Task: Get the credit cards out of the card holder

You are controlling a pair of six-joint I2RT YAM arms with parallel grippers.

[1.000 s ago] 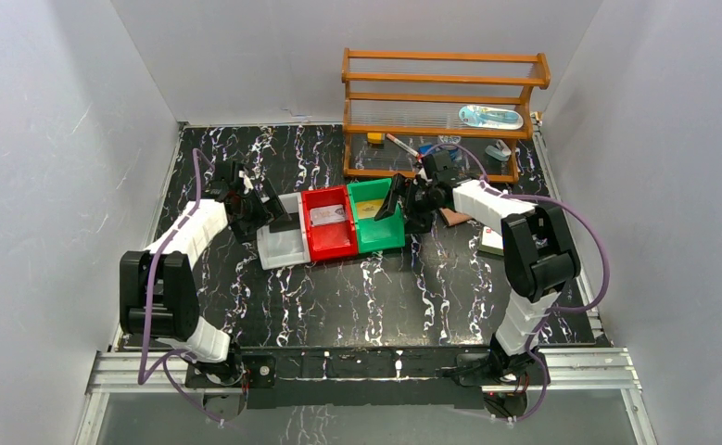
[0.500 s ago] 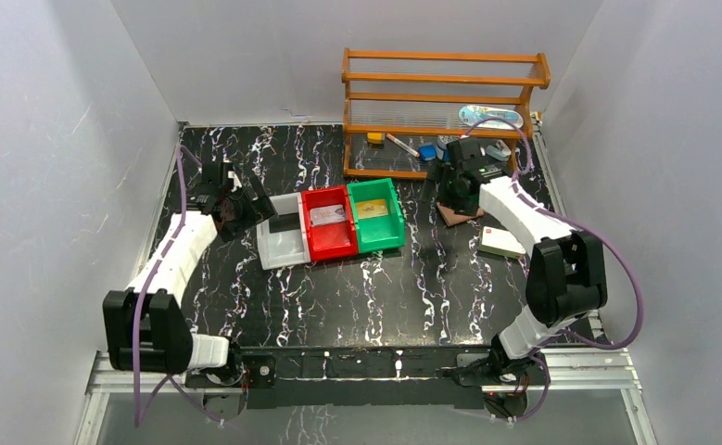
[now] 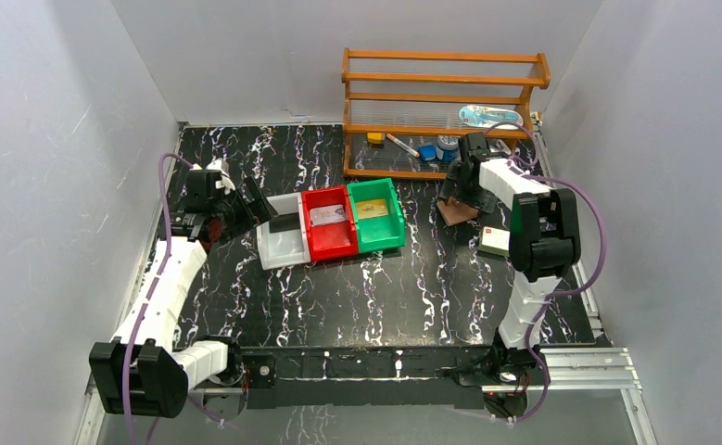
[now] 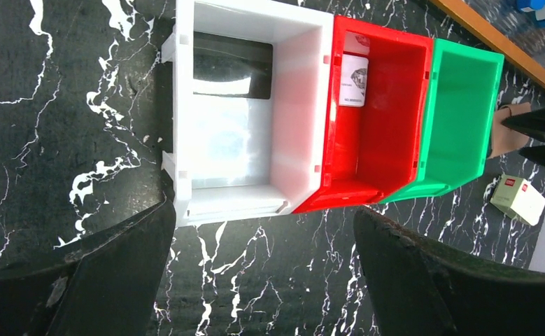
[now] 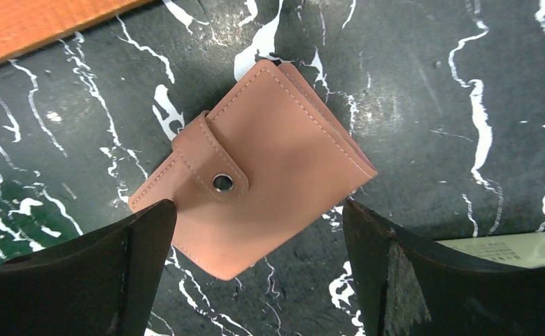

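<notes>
The card holder (image 5: 255, 175) is a pinkish-brown leather wallet lying folded shut on the black marble table, its strap tab snapped down. In the top view the card holder (image 3: 456, 212) sits right of the green bin. My right gripper (image 5: 259, 234) hovers over it, open, its fingers on either side of the near corner with nothing between them. My left gripper (image 4: 264, 213) is open and empty, left of the white bin (image 3: 278, 243). Credit cards lie in the bins: a dark one (image 4: 231, 66) in white, a pale one (image 4: 353, 80) in red, a yellowish one (image 3: 371, 208) in green.
The white, red (image 3: 332, 241) and green (image 3: 382, 239) bins stand side by side mid-table. A white box with a red mark (image 3: 494, 241) lies just right of the card holder. A wooden rack (image 3: 440, 102) with small items stands behind it. White walls close in both sides.
My right gripper swung from the green bin rightward to above the card holder. My left gripper rose beside the white bin. Both stayed open.
</notes>
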